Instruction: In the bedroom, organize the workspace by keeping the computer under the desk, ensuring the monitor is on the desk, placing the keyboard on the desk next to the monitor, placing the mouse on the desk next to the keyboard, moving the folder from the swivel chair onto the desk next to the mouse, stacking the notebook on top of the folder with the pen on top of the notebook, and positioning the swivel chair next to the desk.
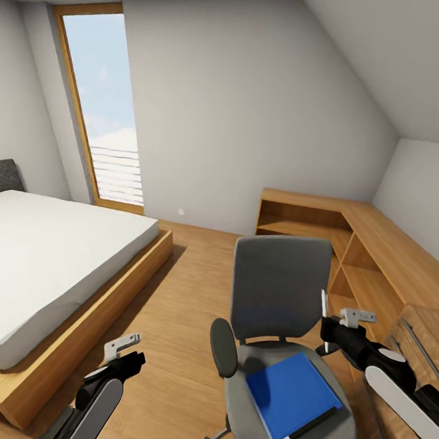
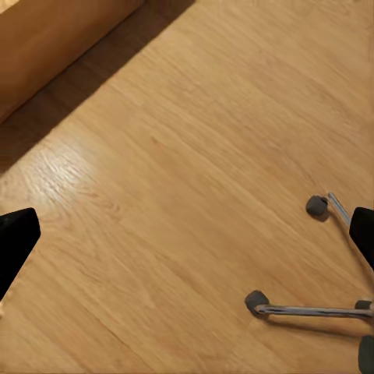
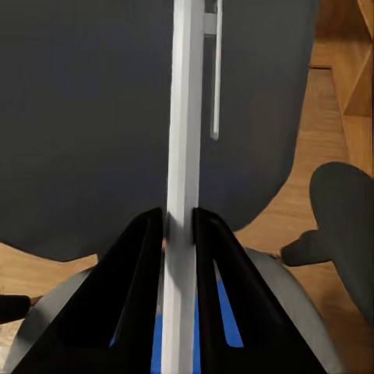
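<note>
The swivel chair (image 1: 280, 284), grey with black armrests, stands in the middle of the head view, its back towards the far wall. The bright blue folder (image 1: 291, 393) lies flat on its seat. My right gripper (image 1: 327, 333) hangs over the seat's right side, shut on the upright white pen (image 1: 323, 310). In the right wrist view the black fingers (image 3: 140, 265) clamp the pen (image 3: 185, 117) in front of the chair's back (image 3: 78, 117). My left gripper (image 1: 132, 358) is low at the left over the floor, open, with the chair's chrome base (image 2: 312, 309) nearby. Desk, monitor, keyboard, mouse, computer and notebook are out of view.
A large bed (image 1: 44, 265) on a wooden frame takes up the left. A light wood corner shelf unit (image 1: 349, 243) runs along the back right, and a wood dresser (image 1: 424, 341) stands at the right edge. A tall window (image 1: 108, 118) is in the far wall.
</note>
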Controlling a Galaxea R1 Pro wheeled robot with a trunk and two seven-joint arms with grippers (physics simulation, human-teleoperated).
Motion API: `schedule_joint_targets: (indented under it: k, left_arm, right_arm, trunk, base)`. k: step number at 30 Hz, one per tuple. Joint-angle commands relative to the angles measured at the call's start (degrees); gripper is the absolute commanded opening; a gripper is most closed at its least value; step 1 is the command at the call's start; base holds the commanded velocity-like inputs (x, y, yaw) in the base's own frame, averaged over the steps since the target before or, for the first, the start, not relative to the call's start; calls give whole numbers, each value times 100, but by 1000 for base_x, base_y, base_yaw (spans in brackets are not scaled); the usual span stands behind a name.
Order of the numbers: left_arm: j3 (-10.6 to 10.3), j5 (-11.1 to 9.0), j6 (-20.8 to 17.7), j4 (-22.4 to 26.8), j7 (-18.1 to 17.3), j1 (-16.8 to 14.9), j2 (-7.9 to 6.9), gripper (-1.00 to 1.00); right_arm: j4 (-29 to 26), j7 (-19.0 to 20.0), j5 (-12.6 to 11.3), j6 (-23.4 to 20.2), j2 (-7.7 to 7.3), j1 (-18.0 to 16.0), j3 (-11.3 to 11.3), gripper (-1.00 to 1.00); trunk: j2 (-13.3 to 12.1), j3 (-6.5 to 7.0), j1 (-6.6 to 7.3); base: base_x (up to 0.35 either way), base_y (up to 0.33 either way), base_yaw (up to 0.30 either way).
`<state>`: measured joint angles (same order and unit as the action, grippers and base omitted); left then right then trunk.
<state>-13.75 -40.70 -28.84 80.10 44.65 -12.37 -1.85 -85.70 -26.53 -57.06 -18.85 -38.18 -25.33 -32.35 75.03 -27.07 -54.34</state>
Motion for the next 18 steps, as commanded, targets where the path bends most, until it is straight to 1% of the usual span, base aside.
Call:
schedule_joint_targets:
  k: [1, 3, 4, 7, 9, 13, 18]
  left_arm:
    - [-47, -6, 22, 41, 28, 28, 27, 100]
    - [-112, 32, 88, 105, 26, 85, 92, 100]
    - [-144, 32, 121, 131, 26, 85, 125, 100]
    - [-76, -2, 127, 103, 21, 85, 208, 100]
    - [-12, -16, 113, 168, 15, 85, 225, 100]
    - [116, -23, 108, 237, 10, 85, 235, 100]
    - [139, -25, 107, 249, 5, 85, 237, 100]
  right_arm:
    - [24, -81, -47, 24, 27, -14, -18, -100]
    - [88, -153, -27, 24, 92, -15, -17, -100]
    - [120, -188, -27, 24, 99, -15, -17, -100]
    - [153, -101, 21, 22, 133, -14, -13, -100]
    - [201, -44, 41, 22, 171, -13, -10, -100]
    - [231, 26, 52, 25, 192, -13, -4, -100]
    - [191, 26, 54, 30, 201, -15, 18, -100]
  trunk:
    - [4, -6, 0]
    - [4, -6, 0]
    - [4, -6, 0]
    - [4, -6, 0]
    - [4, -6, 0]
    - [-156, 65, 88]
    - [-357, 155, 197]
  base:
    - [0, 0, 0]
    - [0, 0, 0]
    - [0, 0, 0]
    - [0, 0, 0]
    - [0, 0, 0]
    - [0, 0, 0]
    - [0, 0, 0]
